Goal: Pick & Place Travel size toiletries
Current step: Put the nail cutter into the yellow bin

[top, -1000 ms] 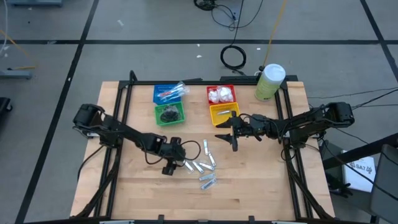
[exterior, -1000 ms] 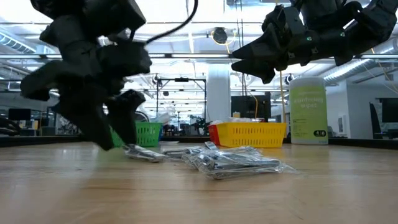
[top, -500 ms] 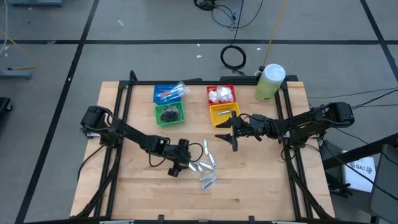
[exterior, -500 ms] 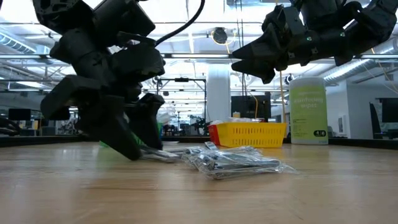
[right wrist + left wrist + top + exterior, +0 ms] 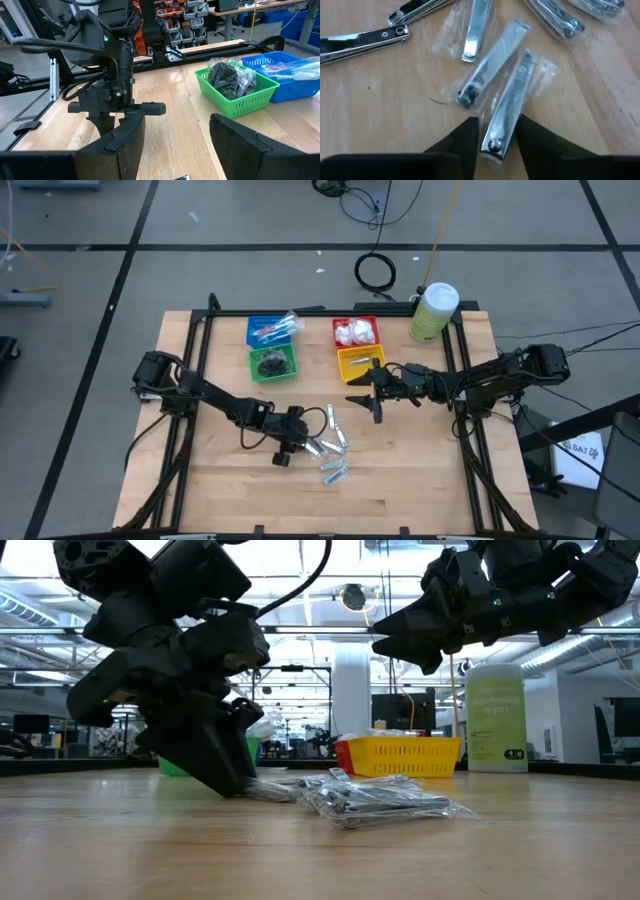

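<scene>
Two grippers are seen over the wooden table [image 5: 420,480]. The left gripper [image 5: 496,142] is lowered to the board at the near edge of a loose group of small silver pieces. These are nail clippers, most of them sealed in clear wrap. One wrapped clipper [image 5: 507,107] is taken between its dark fingers [image 5: 467,135], which are still closing against the two sides of the wrap. This piece lies flat on the wood and is not lifted.

Just ahead of the same fingertips a second wrapped clipper [image 5: 487,67] is laid aslant, touching the first one, and a third [image 5: 472,30] is found beyond it. Two bare clippers [image 5: 362,40] are placed farther off to one side. The rest of the group [image 5: 333,470] is spread on the side of the left gripper that faces the right arm.

Beyond the left gripper, toward the far edge, the green basket [image 5: 272,363] with dark discs and the blue basket [image 5: 268,330] with toothbrushes are set one behind the other.

The right gripper [image 5: 176,122] is held in the air above the board, well apart from the silver group. Its fingers are spread wide and nothing is held between them. Just behind it the yellow basket [image 5: 358,360] is placed, then the red basket [image 5: 355,332] with white packets. The pale-green canister [image 5: 434,310] is stood at the corner behind this arm.
</scene>
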`<control>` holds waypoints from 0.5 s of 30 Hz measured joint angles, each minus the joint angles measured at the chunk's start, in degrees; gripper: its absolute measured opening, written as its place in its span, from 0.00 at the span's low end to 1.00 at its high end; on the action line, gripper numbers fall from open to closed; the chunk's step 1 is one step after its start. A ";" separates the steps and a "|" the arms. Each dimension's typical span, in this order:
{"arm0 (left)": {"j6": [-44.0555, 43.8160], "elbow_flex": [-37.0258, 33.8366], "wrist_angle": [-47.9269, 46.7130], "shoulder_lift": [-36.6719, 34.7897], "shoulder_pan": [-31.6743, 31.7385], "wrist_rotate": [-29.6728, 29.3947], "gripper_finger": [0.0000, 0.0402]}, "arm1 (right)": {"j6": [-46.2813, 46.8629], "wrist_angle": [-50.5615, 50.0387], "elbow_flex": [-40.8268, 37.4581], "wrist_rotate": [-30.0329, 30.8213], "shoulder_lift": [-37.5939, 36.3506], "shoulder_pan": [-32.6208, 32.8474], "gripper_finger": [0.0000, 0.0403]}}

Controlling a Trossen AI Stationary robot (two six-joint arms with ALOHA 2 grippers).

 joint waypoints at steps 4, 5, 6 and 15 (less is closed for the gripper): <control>0.95 -0.02 -0.40 -0.04 -0.03 0.03 0.25 | 0.00 -0.11 0.00 0.02 0.00 0.00 0.52; 0.87 0.00 -0.54 -0.04 -0.04 0.09 0.23 | 0.00 -0.13 0.00 0.02 0.00 -0.02 0.52; 0.81 -0.02 -0.65 -0.07 -0.04 0.16 0.21 | 0.00 -0.27 0.00 0.02 0.00 0.00 0.52; 0.94 -0.04 -4.22 -2.20 -0.04 0.13 0.10 | 0.00 -0.75 0.00 0.04 0.00 -0.01 0.52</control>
